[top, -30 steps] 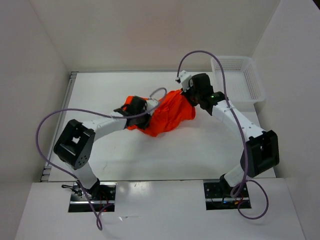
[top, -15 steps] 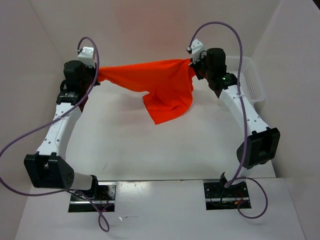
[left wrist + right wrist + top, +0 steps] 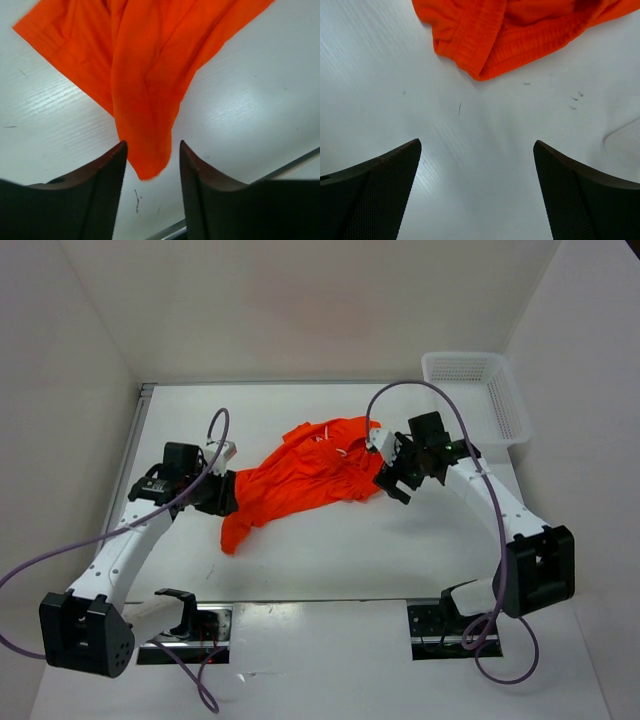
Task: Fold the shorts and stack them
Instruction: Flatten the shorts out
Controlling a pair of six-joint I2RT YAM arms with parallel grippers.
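At the near edge, two white-and-black arms rise from their bases and reach out over the white table [image 3: 330,560]. Each trails a looping purple cable [image 3: 60,560].

The left gripper [image 3: 222,492] is the nearer of the two. It is raised above the near-left end of the bright orange-red soft fabric shorts [image 3: 310,465]. In the left wrist view its dark fingers [image 3: 105,195] stand partly apart. A narrow, rounded tip of the shorts [image 3: 145,100] lies on the table in the gap between them. Bare table shows beside the very end of that tip, so the cloth lies loose there and is not pinched.

The shorts lie rumpled on the middle of the table, running diagonally. One pointed corner reaches near-left past the left gripper. The wider, bunched part spreads toward the far right.

The right gripper [image 3: 388,475] is just right of that far-right end. In the right wrist view its black fingers [image 3: 380,195] are spread wide, with only bare, lightly scuffed table between them. The ribbed waistband edge of the shorts [image 3: 490,40] lies beyond the fingertips and apart from them. This gripper holds nothing.

Farthest off, a white plastic mesh basket [image 3: 510,410] stands at the far-right corner of the table, well apart from the shorts.
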